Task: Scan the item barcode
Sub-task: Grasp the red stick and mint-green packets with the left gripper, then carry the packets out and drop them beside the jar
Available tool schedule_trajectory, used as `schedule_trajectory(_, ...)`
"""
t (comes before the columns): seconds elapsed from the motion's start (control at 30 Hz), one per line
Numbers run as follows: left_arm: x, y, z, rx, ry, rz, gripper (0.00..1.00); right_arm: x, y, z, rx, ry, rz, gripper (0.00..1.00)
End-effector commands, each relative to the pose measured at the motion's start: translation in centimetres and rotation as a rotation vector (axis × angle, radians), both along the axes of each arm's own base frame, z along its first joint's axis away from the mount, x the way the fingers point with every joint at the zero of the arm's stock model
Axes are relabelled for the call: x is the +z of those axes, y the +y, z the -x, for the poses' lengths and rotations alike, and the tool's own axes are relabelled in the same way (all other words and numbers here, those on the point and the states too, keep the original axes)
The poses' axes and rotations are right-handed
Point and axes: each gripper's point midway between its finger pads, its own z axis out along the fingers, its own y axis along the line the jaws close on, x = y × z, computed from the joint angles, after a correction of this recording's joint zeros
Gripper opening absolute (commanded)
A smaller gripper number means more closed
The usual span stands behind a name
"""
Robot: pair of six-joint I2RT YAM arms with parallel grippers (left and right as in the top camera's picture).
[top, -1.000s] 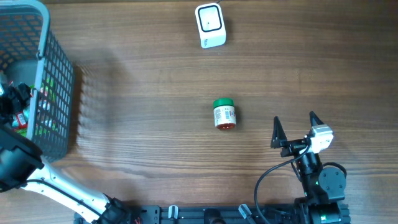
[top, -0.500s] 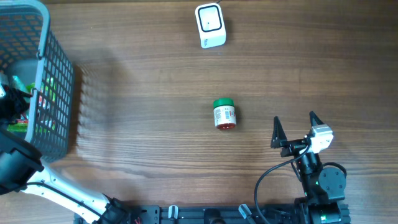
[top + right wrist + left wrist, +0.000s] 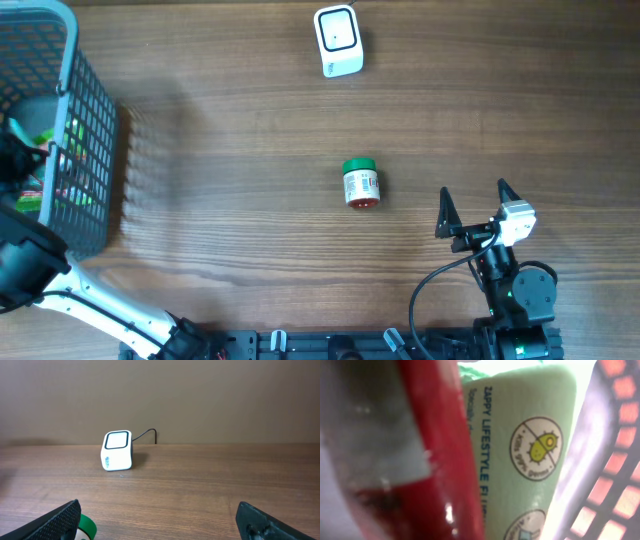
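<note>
Tools, two: left tool (image 3: 14, 162) closed inside the basket, what it grips not discernible; right tool (image 3: 472, 192) spread wide, holding nothing.
Mesh basket (image 3: 95, 120), one, around the left tool; one green packet (image 3: 520, 460) and one red item (image 3: 440, 470) close against it.
Green-capped jar (image 3: 360, 183), one, lying ahead-left of the right tool.
Barcode scanner (image 3: 338, 41), one, well beyond.
Wood-grain desk (image 3: 220, 130); plain tan wall (image 3: 200, 395).

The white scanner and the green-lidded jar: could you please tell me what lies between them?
Nothing; in the overhead view, only bare wooden table separates the scanner from the jar.
</note>
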Motion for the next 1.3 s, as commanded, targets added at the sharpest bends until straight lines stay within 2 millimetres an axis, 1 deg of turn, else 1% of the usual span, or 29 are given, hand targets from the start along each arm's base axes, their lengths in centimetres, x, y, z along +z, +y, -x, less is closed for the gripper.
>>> schedule_trajectory(0.0, 11.8, 2.4, -0.9, 0.183, -0.172, -0.142, 0.04, 0.0, -0.1, 0.0, -0.003, 0.001, -0.003, 1.0)
schedule_trajectory(0.03, 13.7, 2.3, -0.9, 0.201, -0.203, -0.163, 0.04, 0.0, -0.1, 0.0, -0.003, 0.001, -0.003, 1.0)
schedule_trajectory(0.07, 17.0, 1.9, -0.6, 0.23, -0.257, -0.196, 0.04, 0.0, -0.1, 0.0, -0.003, 0.001, -0.003, 1.0)
schedule_trajectory(0.1, 18.3, 1.7, -0.4, 0.242, -0.277, -0.206, 0.04, 0.0, -0.1, 0.0, -0.003, 0.001, -0.003, 1.0)
schedule_trajectory(0.2, 23.2, 0.1, 0.5, 0.262, -0.356, -0.253, 0.04, 0.0, -0.1, 0.0, -0.003, 0.001, -0.003, 1.0)
schedule_trajectory(0.23, 25.4, -1.0, 0.7, 0.257, -0.396, -0.271, 0.04, 0.0, -0.1, 0.0, -0.003, 0.001, -0.004, 1.0)
schedule_trajectory(0.3, 28.7, -3.6, 0.8, 0.22, -0.468, -0.281, 0.04, 0.0, -0.1, 0.0, -0.003, 0.001, -0.004, 1.0)
schedule_trajectory(0.33, 30.6, -5.5, 0.8, 0.215, -0.509, -0.273, 0.04, 0.0, -0.1, 0.0, -0.003, 0.001, -0.003, 1.0)
schedule_trajectory(0.37, 32.0, -7.3, 0.8, 0.198, -0.54, -0.27, 0.04, 0.0, -0.1, 0.0, -0.003, 0.001, -0.003, 1.0)
schedule_trajectory(0.4, 33.8, -9.8, 0.9, 0.163, -0.576, -0.276, 0.04, 0.0, -0.1, 0.0, -0.003, 0.001, -0.003, 1.0)
schedule_trajectory(0.43, 35.1, -12.2, 0.9, 0.119, -0.603, -0.281, 0.04, 0.0, -0.1, 0.0, -0.003, 0.001, -0.004, 0.99)
schedule_trajectory(0.47, 36.3, -15.2, 1.0, 0.062, -0.628, -0.278, 0.04, 0.0, -0.1, 0.0, -0.003, 0.001, -0.004, 1.0)
schedule_trajectory(0.5, 36.8, -17.8, 1.1, 0.015, -0.632, -0.27, 0.04, 0.0, -0.1, 0.0, -0.003, 0.001, -0.004, 1.0)
schedule_trajectory(0.53, 36.7, -20.7, 1.4, -0.038, -0.614, -0.256, 0.04, 0.0, -0.1, 0.0, -0.003, 0.001, -0.004, 0.99)
schedule_trajectory(0.57, 35.9, -23.4, 1.6, -0.09, -0.573, -0.244, 0.04, 0.0, -0.1, 0.0, -0.003, 0.001, -0.004, 1.0)
schedule_trajectory(0.63, 33.4, -27.6, 2.1, -0.178, -0.453, -0.234, 0.04, 0.0, -0.1, 0.0, -0.003, 0.001, -0.003, 1.0)
schedule_trajectory(0.7, 29.0, -32.7, 2.6, -0.327, -0.293, -0.222, 0.04, 0.0, -0.1, 0.0, -0.003, 0.001, -0.004, 1.0)
schedule_trajectory(0.73, 27.0, -34.6, 2.7, -0.389, -0.235, -0.216, 0.04, 0.0, -0.1, 0.0, -0.003, 0.001, -0.004, 1.0)
schedule_trajectory(0.8, 21.4, -38.9, 2.9, -0.503, -0.092, -0.182, 0.04, 0.0, -0.1, 0.0, -0.003, 0.001, -0.004, 1.0)
schedule_trajectory(0.83, 19.1, -40.4, 3.1, -0.526, -0.04, -0.161, 0.04, 0.0, -0.1, 0.0, -0.003, 0.001, -0.004, 1.0)
schedule_trajectory(0.9, 13.1, -43.7, 3.8, -0.572, 0.077, -0.129, 0.04, 0.0, -0.1, 0.0, -0.003, 0.001, -0.003, 1.0)
schedule_trajectory(0.97, 7.7, -46.2, 4.8, -0.581, 0.158, -0.102, 0.04, 0.0, -0.1, 0.0, -0.003, 0.001, -0.004, 1.0)
schedule_trajectory(1.0, 5.7, -47.2, 5.2, -0.583, 0.177, -0.083, 0.04, 0.0, -0.1, 0.0, -0.003, 0.001, -0.004, 1.0)
schedule_trajectory(1.07, 1.2, -50.1, 6.3, -0.603, 0.199, -0.03, 0.04, 0.0, -0.1, 0.0, -0.003, 0.001, -0.004, 1.0)
schedule_trajectory(1.1, -0.2, -50.8, 6.8, -0.611, 0.205, -0.027, 0.04, 0.0, -0.1, 0.0, -0.003, 0.001, -0.004, 1.0)
schedule_trajectory(1.13, -1.3, -51.4, 7.3, -0.618, 0.212, -0.027, 0.05, 0.0, -0.1, 0.0, -0.003, 0.001, -0.003, 1.0)
schedule_trajectory(1.17, -2.2, -51.9, 7.6, -0.634, 0.214, -0.028, 0.21, 0.0, -0.1, 0.0, -0.003, 0.001, -0.004, 1.0)
schedule_trajectory(1.23, -2.7, -52.4, 7.9, -0.652, 0.212, -0.034, 0.57, 0.0, -0.1, 0.0, -0.003, 0.001, -0.004, 1.0)
schedule_trajectory(1.27, -2.6, -52.7, 7.6, -0.655, 0.194, -0.03, 0.86, 0.0, -0.1, 0.0, -0.003, 0.001, -0.004, 1.0)
